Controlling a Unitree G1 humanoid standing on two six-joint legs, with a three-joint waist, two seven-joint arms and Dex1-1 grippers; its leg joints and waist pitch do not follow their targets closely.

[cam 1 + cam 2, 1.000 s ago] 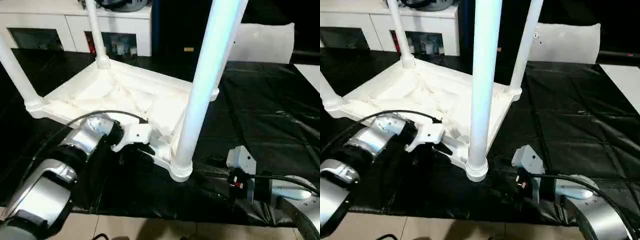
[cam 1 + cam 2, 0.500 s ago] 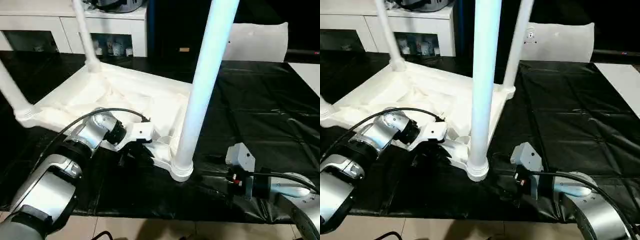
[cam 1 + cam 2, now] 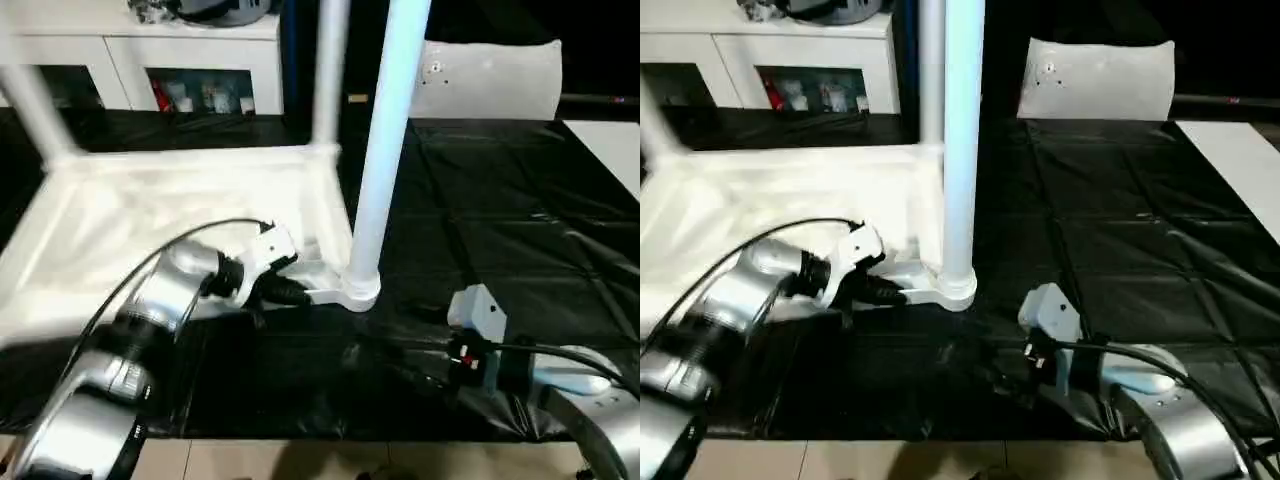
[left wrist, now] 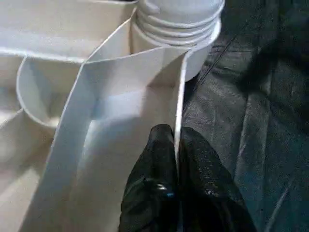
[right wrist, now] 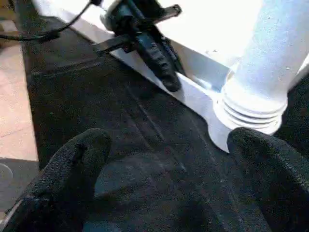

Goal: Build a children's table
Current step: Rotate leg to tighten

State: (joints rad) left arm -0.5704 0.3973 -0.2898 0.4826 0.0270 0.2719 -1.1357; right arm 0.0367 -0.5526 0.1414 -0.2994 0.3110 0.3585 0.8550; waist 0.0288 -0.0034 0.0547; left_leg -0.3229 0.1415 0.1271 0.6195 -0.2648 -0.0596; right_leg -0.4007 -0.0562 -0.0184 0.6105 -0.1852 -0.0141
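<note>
The children's table (image 3: 120, 215) lies upside down on the black-covered work table (image 3: 520, 230), its white legs pointing up. The nearest leg (image 3: 385, 150) stands in the near corner socket (image 3: 360, 292). My left gripper (image 3: 290, 292) is shut on the table's thin near rim (image 4: 181, 96) just beside that socket, one black finger (image 4: 157, 159) on each side of the wall. My right gripper (image 5: 169, 145) hovers low over the black cover a short way from the socket (image 5: 251, 108), open wide with nothing between its fingers.
A white cabinet with glass doors (image 3: 200, 60) stands behind the work table at the back left. A white bag (image 3: 490, 80) sits at the back right, a white sheet (image 3: 610, 140) at the right edge. The work table's front edge meets pale floor (image 3: 300, 460).
My left gripper has closed onto the rim, and the children's table has swung round with it, so its near edge now lies square across the view. The head view has also shifted. The right gripper stays open.
</note>
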